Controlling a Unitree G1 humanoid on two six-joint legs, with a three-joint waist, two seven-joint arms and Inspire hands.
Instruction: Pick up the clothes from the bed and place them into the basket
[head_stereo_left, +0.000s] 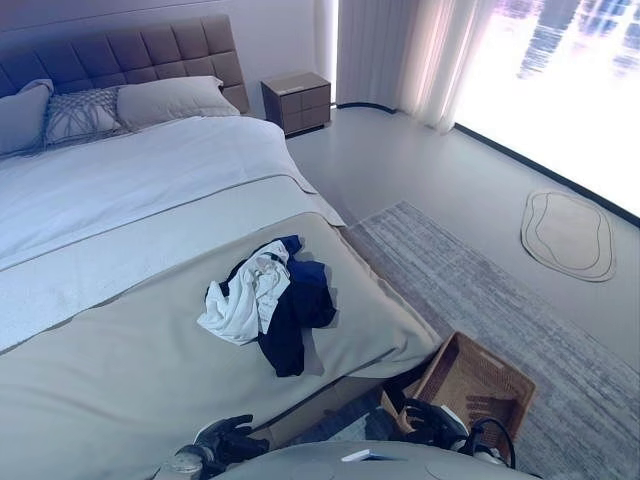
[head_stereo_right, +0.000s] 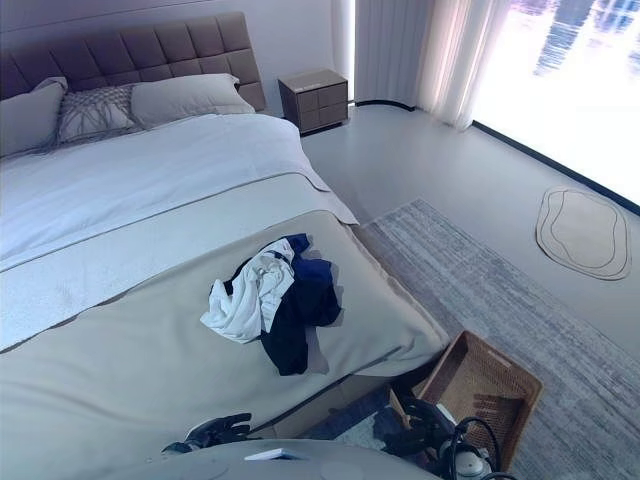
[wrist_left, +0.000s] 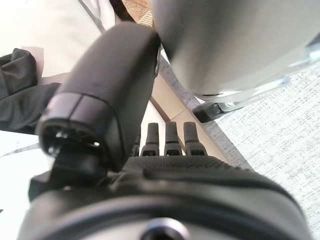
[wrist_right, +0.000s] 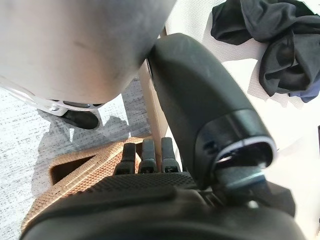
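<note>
The clothes, a white piece and a dark blue piece in one heap, lie on the bed near its foot end, so nothing is picked up yet. The basket sits on the rug, past the bed's foot corner, close enough for a short carry. The left hand hangs low by the bed's foot edge, fingers straight, holding nothing. The right hand hangs over the basket, fingers straight and empty too.
</note>
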